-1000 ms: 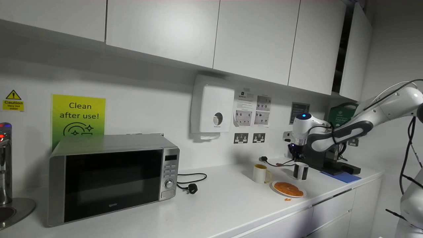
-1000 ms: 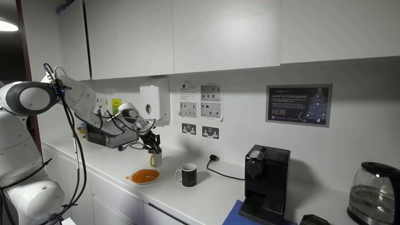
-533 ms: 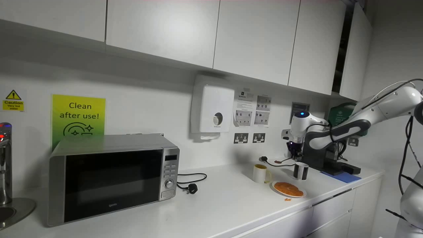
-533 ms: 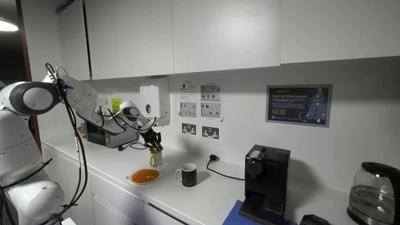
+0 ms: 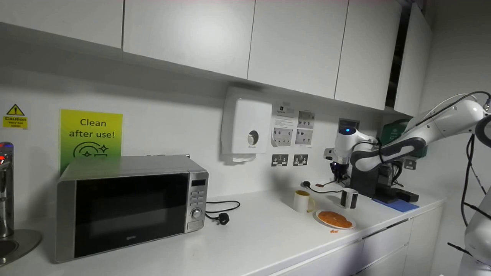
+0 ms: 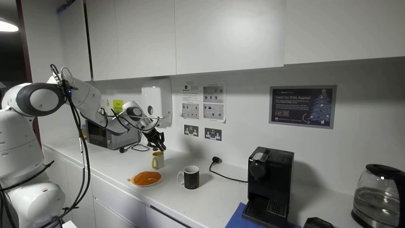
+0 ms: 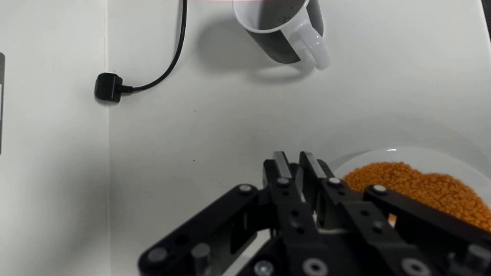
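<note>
A black two-fingered gripper (image 7: 293,158) clenches a thin-handled, brown-ended spoon (image 5: 319,185), its long axis nearly level, near and higher than a yellow-handled white ceramic mug (image 6: 159,161).

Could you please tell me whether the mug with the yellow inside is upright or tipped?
Upright: in both exterior views, the yellow-lined mug stands on the counter, its rim uppermost.
</note>
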Tool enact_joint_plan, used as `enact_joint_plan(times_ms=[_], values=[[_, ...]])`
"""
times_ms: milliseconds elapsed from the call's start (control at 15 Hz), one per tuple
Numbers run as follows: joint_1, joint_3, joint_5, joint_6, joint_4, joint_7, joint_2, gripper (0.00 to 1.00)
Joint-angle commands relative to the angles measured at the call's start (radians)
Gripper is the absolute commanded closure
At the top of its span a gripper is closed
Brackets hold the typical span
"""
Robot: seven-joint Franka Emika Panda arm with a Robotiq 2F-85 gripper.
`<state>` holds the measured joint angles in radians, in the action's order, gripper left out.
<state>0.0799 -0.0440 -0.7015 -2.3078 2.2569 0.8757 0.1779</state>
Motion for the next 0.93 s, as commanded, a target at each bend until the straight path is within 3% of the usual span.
enact_joint_plan(times_ms=[0,867], values=[[0.003,-0.021,-0.006,0.064,-0.074,-0.034,-0.051,0.97],[0.022,-0.059,0.002,0.167,-0.227,-0.072,-0.187,0.97]])
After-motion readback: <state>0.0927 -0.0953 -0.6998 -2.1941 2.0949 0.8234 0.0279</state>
